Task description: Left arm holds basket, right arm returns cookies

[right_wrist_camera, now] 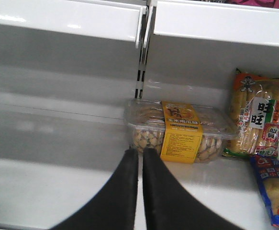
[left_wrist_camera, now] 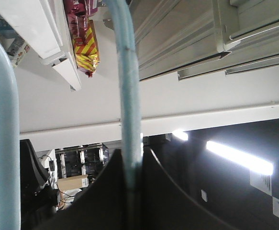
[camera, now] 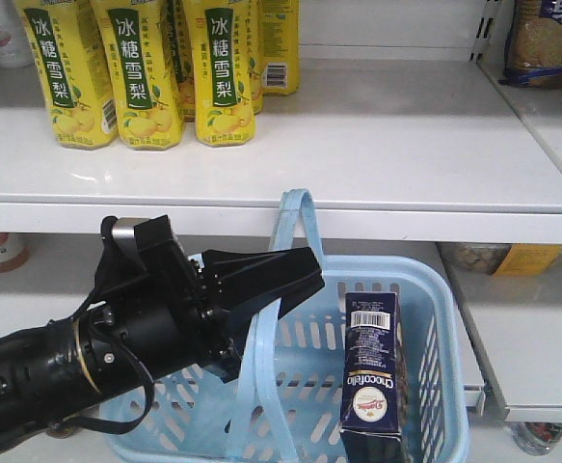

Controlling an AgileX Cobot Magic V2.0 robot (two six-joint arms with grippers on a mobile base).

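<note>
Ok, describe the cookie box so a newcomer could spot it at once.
Below the white shelf of yellow bottles is a light blue basket. Standing inside it, at the picture's right, is the cookies carton: tall, dark navy, with white "Chocotelo" lettering and a barcode label near its top. It is the only dark box, and the only item visible in the basket.

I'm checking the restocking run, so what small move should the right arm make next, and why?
Probably open the right gripper and swing it toward the basket. Its fingers are closed on nothing and face a shelf with a clear snack tub, while the cookies stand upright in the basket, whose handle the left gripper clamps.
</note>
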